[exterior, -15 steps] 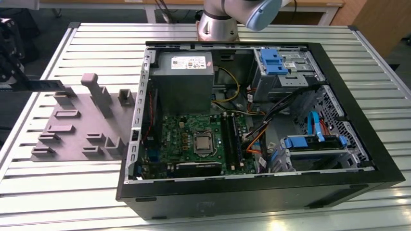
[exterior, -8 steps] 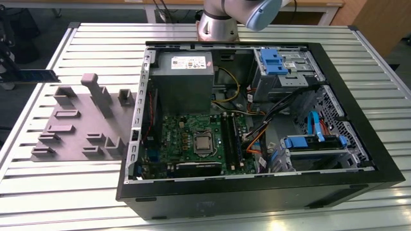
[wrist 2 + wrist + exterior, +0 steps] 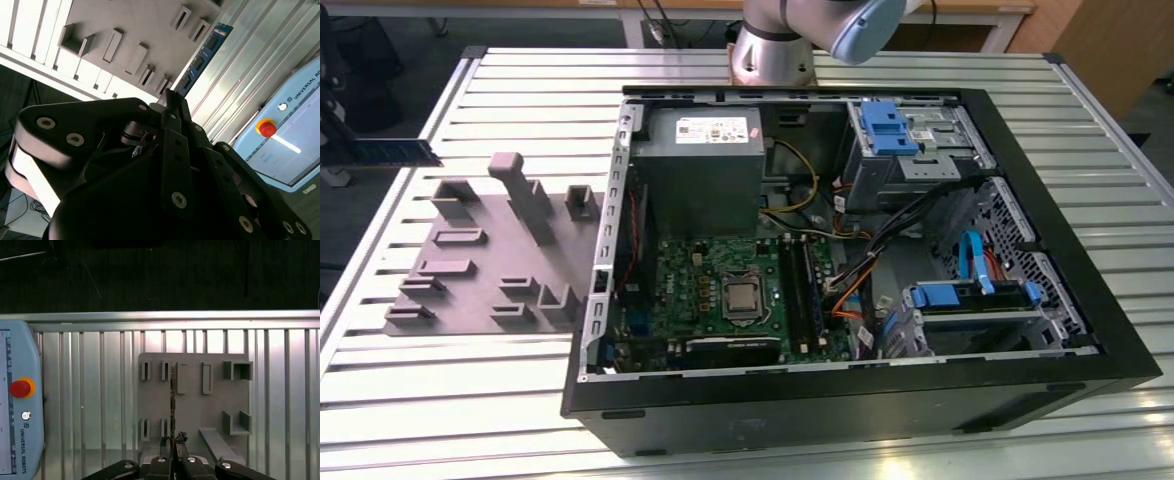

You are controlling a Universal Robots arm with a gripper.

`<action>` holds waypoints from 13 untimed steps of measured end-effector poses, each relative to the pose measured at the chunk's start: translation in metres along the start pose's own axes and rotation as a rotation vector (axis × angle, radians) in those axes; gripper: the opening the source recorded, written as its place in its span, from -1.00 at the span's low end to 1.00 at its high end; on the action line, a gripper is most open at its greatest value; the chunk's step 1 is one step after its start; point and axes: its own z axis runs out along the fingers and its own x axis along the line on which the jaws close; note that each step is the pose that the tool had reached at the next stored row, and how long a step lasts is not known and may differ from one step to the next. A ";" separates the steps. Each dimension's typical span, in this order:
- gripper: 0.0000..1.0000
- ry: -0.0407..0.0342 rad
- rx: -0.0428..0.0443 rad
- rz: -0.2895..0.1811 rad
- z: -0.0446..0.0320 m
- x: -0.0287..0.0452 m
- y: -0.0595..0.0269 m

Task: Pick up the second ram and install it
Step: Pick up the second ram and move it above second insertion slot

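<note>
My gripper (image 3: 173,441) is shut on one end of the second ram (image 3: 173,397), which I see edge-on as a thin dark strip in the first wrist view. In the second wrist view the ram (image 3: 202,52) sticks out from the black fingers (image 3: 172,100) as a dark blue-green board with black chips. In the exterior view the ram (image 3: 398,152) hangs in the air at the far left, beyond the grey holder plate (image 3: 487,250) and well away from the open computer case (image 3: 854,250). The green motherboard (image 3: 720,295) lies inside with its long black slots (image 3: 798,290).
The holder plate (image 3: 192,395) carries several raised brackets and slots. A teach pendant (image 3: 17,405) with a red stop button lies on the slatted metal table (image 3: 454,420). Inside the case are a grey power-supply box (image 3: 700,165), blue drive bays (image 3: 894,130) and loose cables (image 3: 907,230).
</note>
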 end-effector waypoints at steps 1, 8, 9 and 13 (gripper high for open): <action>-0.73 0.0000 0.0000 0.000 -0.0002 0.0000 0.0000; -0.73 0.0000 -0.0001 0.000 -0.0006 0.0000 -0.0002; -0.73 0.0002 -0.0003 0.000 -0.0007 0.0000 -0.0007; -0.73 0.0000 -0.0001 0.000 -0.0005 -0.0001 -0.0042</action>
